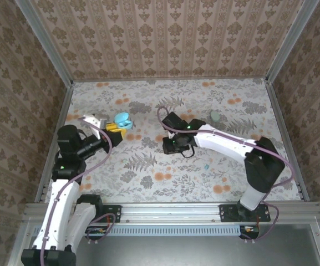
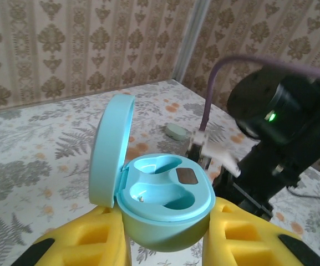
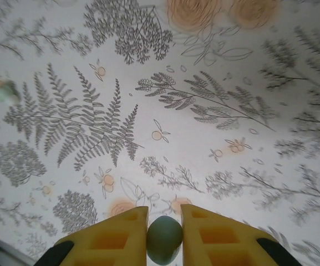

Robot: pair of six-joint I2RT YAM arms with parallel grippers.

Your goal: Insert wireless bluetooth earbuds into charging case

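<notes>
The right gripper (image 3: pixel 164 235) has its jaws clenched on one earbud (image 3: pixel 164 239), over the table (image 3: pixel 204 111). The left gripper (image 2: pixel 168 237) grasps the case (image 2: pixel 165 219) by its base. The lid (image 2: pixel 111 149) stands open, and both wells (image 2: pixel 173 195) are empty.

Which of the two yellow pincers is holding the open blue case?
The left pincer: it clamps the open sky-blue charging case, with the lid raised. The right pincer pinches a small teal earbud instead.
</notes>
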